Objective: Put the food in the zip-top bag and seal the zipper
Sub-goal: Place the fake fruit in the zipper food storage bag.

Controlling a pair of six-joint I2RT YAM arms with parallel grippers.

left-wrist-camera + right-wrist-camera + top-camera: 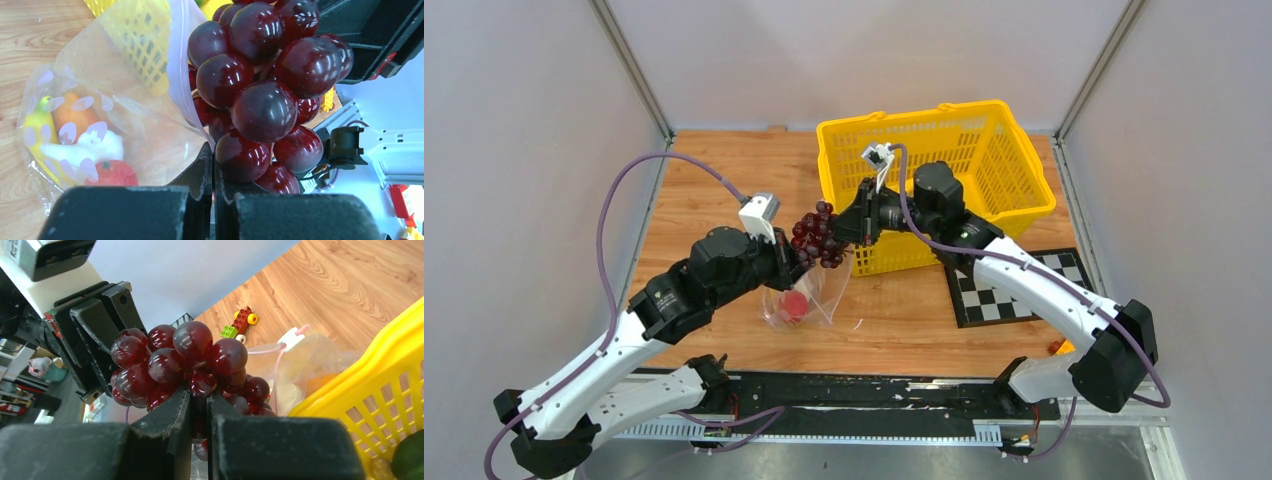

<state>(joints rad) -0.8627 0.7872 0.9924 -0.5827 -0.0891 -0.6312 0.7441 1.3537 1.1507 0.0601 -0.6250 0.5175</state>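
**Grapes at the bag mouth, drop not yet made**

The right claw (200,396) is clenching on the stem side of a bunch of glossy dark-red plastic toy grapes (177,362). The bunch is standing just above its fingertips, off the table.

The left claw (212,152) is pinching tight on the thin pale pink zipper strip (177,60) of the clear floppy zip-top bag printed with pale pink dots (125,100). It is holding that lip up, and the bag is sagging away from its tips down to the wooden table (724,170).

The grapes are hanging right beside the left claw's tips, against the held lip. Whether they are over the opening or outside it, can't tell.

Deep in the bag, well away from the left claw, a yellow toy banana (36,125), an orange piece (75,117), a white piece (95,145) and a round red toy (112,174) are lying.

A yellow mesh plastic basket (380,405) is sitting just beside the right claw, with a green piece (410,455) in it.

Step in hand, as I'm judging it: loading the grapes. The next move is calling for the right claw to bring the bunch past the pink strip, lower it inside, then let go. The bunch is looking bulky for a mouth held by one lip — it could snag.

The zipper is not yet sealed, and its small white tab (290,337) is lying beyond the grapes from the right claw.
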